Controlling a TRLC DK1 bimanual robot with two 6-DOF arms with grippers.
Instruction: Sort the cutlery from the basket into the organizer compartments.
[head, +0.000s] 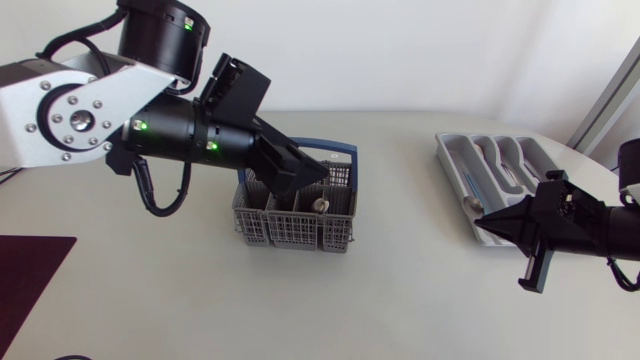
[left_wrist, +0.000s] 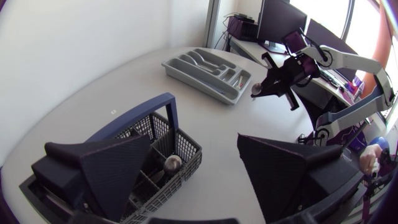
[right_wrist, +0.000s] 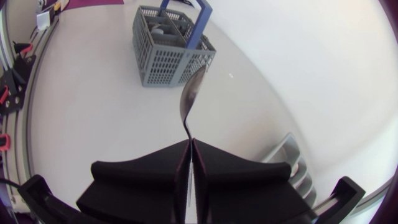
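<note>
Right wrist view: the right gripper (right_wrist: 190, 144), fingers nearly closed, pinches a spoon (right_wrist: 191, 96) by its neck; it could swivel and miss the organizer (right_wrist: 290, 153).

table (head: 400, 300): white, matte | light: soft, even | left edge: maroon mat (head: 25, 275), possibly cloth

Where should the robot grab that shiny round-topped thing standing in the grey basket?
Grab the cutlery piece by its rounded top, coming straight down from above. That end is all that shows; the mesh walls of the basket shut it in on every side. The open left gripper hovers over the basket and should probably drop one finger each side of it, clear of the blue handle.
</note>
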